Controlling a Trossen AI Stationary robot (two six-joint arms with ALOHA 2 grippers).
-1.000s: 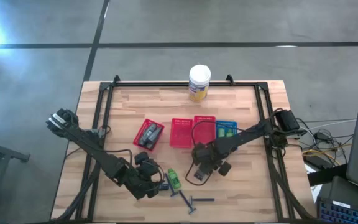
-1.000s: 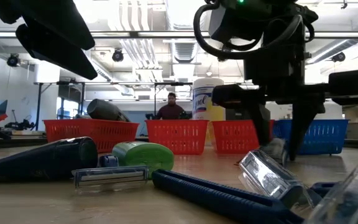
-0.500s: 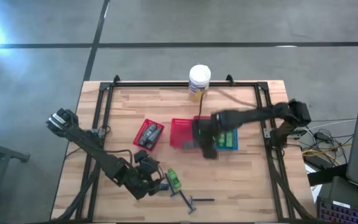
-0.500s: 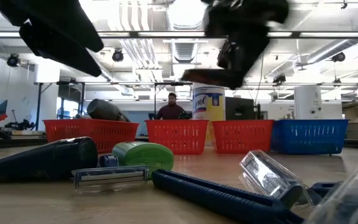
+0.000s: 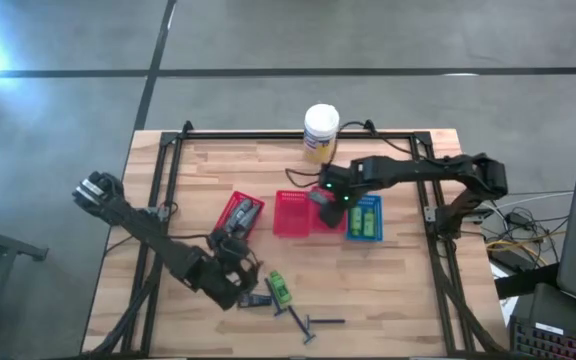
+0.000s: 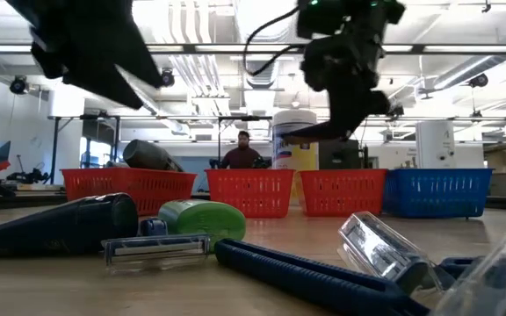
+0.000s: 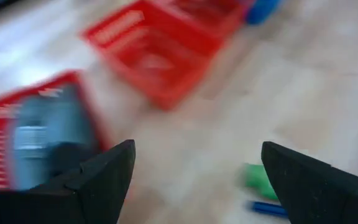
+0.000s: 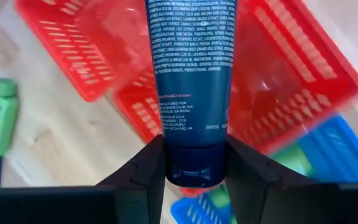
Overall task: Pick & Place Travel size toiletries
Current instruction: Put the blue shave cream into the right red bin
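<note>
My right gripper [image 5: 330,194] hangs above the red baskets [image 5: 291,214], shut on a dark blue tube [image 8: 194,68] printed with white text. The low view shows this gripper [image 6: 341,83] high up. My left gripper [image 5: 230,274] is open over the near-left table, just near of the tilted red basket [image 5: 240,215] that holds grey tubes, and nothing lies between its fingers [image 7: 107,174]. A green tube [image 5: 280,290], a dark packet [image 5: 256,300] and black razors [image 5: 306,322] lie flat on the wood. Green tubes sit in the blue basket [image 5: 365,218]. My right gripper pinches the dark blue tube between its two fingers [image 8: 148,168] at the cap end [image 8: 194,171]. The tube's printed body reaches out past the fingertips, and the whole tube is lifted clear above the red baskets.
A white-lidded yellow canister [image 5: 320,132] stands at the table's far edge, behind the baskets. A black frame rail [image 5: 168,160] borders the tabletop. A person [image 6: 242,151] shows in the room beyond. Bare wood lies at the near right [image 5: 398,290].
My right gripper has risen off the near middle of the table with the dark tube and swung toward the far edge, now over the red baskets. My left gripper has shifted slightly toward the far edge, toward the tilted red basket.
</note>
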